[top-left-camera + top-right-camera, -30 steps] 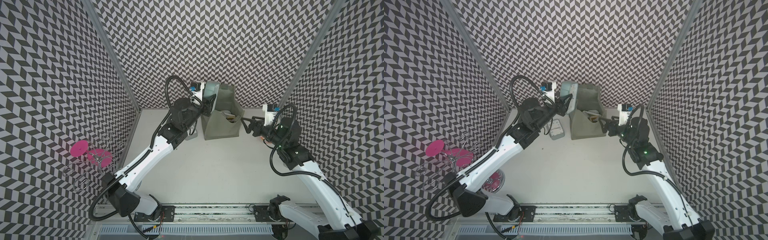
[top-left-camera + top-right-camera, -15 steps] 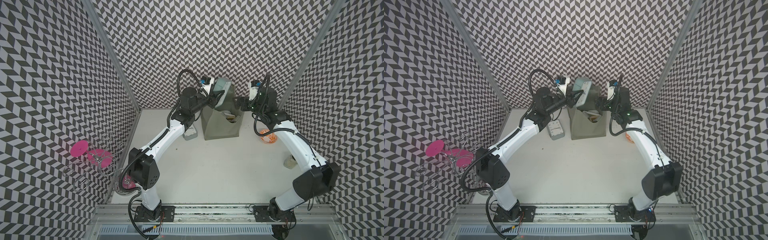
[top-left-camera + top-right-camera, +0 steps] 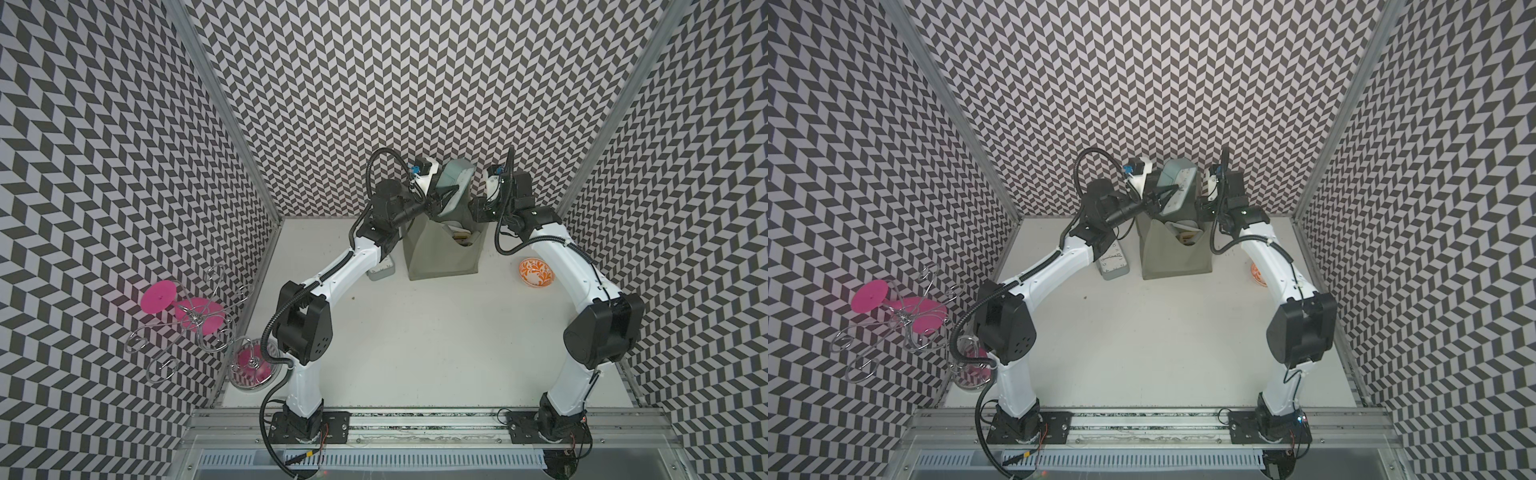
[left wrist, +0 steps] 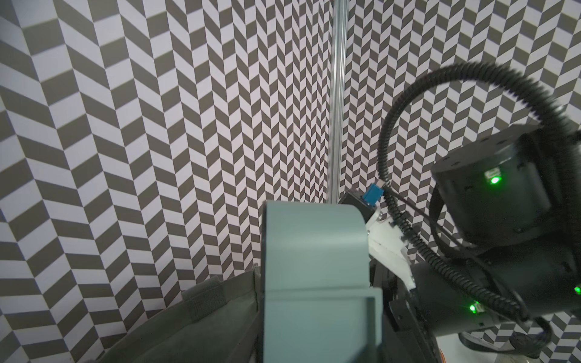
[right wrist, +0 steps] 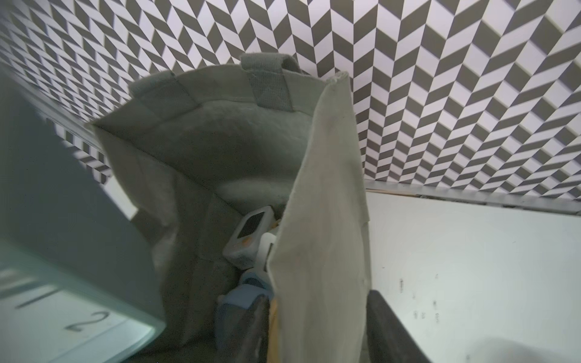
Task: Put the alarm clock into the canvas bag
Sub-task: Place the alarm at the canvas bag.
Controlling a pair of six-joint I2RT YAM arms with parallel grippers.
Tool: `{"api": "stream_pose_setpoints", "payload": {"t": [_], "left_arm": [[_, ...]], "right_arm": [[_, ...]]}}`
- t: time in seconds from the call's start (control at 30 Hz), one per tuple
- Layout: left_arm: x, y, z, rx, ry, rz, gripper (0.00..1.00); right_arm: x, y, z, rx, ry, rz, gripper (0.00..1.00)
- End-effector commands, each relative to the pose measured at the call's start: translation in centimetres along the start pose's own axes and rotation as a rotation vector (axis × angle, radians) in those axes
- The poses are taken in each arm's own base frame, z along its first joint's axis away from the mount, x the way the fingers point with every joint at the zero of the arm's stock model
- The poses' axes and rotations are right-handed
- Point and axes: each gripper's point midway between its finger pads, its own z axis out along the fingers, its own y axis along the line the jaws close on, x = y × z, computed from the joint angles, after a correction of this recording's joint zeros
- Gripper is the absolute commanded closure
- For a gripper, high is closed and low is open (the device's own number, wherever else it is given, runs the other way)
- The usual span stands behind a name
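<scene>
A pale grey-green, round-cornered plastic alarm clock [image 3: 457, 178] with a white face and dark numerals hangs over the open mouth of the tall grey-green canvas bag [image 3: 440, 257], which stands at the far middle of the table. The left gripper [image 3: 444, 199] is clamped on the alarm clock. The clock's long axis stands steep, its top leaning far and right and its lower end at the bag's mouth. The face is turned to the right. The right gripper [image 3: 473, 212] straddles the bag's right wall, one finger [image 5: 390, 333] outside; whether it pinches the fabric cannot be told.
</scene>
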Motion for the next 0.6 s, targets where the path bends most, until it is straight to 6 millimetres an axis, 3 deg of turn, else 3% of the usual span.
{"api": "stream_pose_setpoints", "payload": {"t": [0.0, 0.17, 0.37, 0.57], "left_arm": [[-3.2, 0.2, 0.4, -0.011, -0.100, 0.025, 0.82], [-0.8, 1.9, 1.3, -0.067, -0.030, -0.067, 0.84], [4.3, 3.5, 2.8, -0.114, 0.083, -0.278, 0.85], [10.2, 3.2, 4.5, -0.057, 0.241, -0.477, 0.84]], "right_arm": [[-0.9, -0.6, -0.2, 0.007, -0.027, -0.001, 0.71], [-1.5, -0.4, -1.1, -0.020, -0.065, 0.032, 1.00], [-2.2, 0.8, -2.7, -0.084, -0.120, 0.060, 1.00], [-2.6, 1.1, -3.6, -0.105, -0.152, 0.067, 1.00]]}}
